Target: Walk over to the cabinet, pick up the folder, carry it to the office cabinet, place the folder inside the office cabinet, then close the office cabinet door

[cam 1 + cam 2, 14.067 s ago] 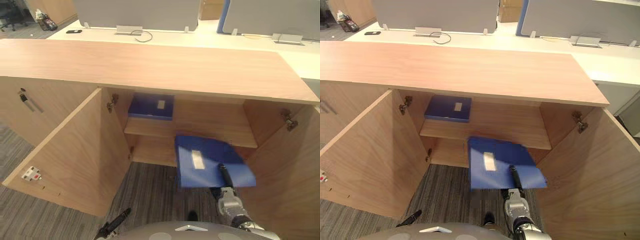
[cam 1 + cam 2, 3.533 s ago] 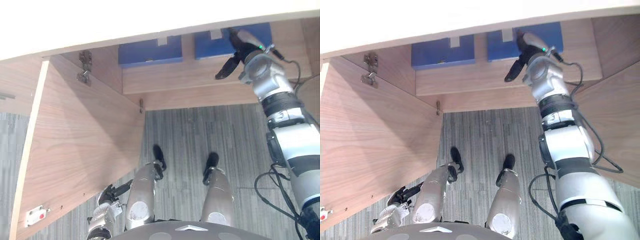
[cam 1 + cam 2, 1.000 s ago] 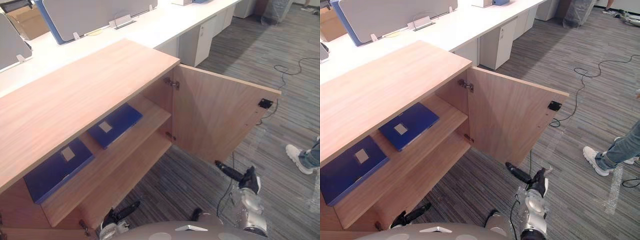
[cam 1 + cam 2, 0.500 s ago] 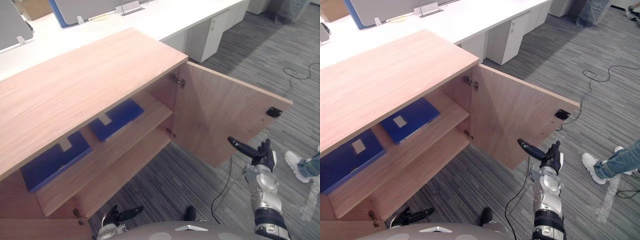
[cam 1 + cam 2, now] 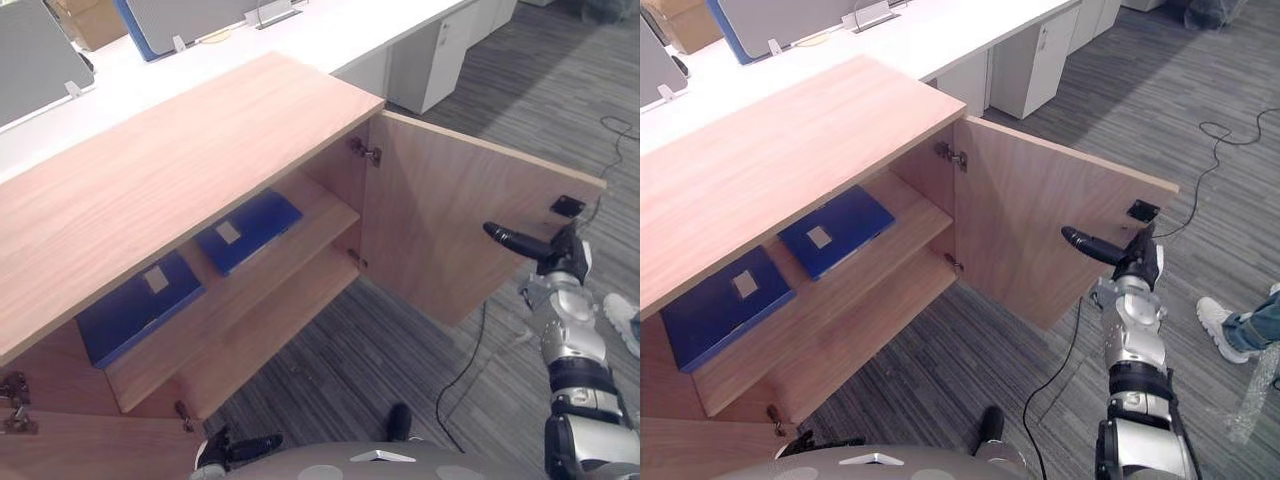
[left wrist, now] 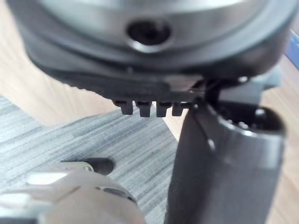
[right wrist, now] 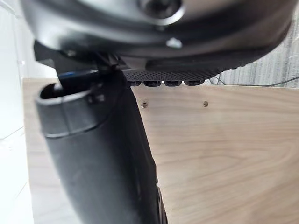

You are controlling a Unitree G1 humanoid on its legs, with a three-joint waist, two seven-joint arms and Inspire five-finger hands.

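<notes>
Folder (image 5: 248, 231) lies flat on the upper shelf (image 5: 300, 262) of the office cabinet (image 5: 180, 170), with a second blue folder (image 5: 140, 308) beside it to the left. Neither robot hand holds anything, so placing looks done. Step in hand is the door.

Right door (image 5: 440, 225) stands wide open, inner face toward me, with a black catch plate (image 5: 567, 205) near its free edge. My right robot hand (image 5: 558, 255) is up at that free edge, fingers straight and spread off the thumb, pointing across the inner face just under the catch plate. I can't tell if the fingertips touch wood or hover just off it. The right wrist view has the panel very close.

Left robot hand (image 5: 238, 446) hangs low at my side, fingers relaxed and straight, idle.

How I'd do it:
- The inner face is the wrong side to push, so go round the free edge onto the outer face.
- Use flat fingers and make contact far from the hinge (image 5: 366, 151) for leverage.
- Follow the door's arc. A straight shove likely slides the fingers off.
- Get the fingers clear of the gap before the edge meets the cabinet.
- The folder sits inside the shelf lip, so I judge it won't foul the door.
- A person's shoe (image 5: 625, 322) is on the floor near my right arm, so keep the swing tight.
- Left door (image 5: 80, 445) looks open too and needs its own pass.
</notes>
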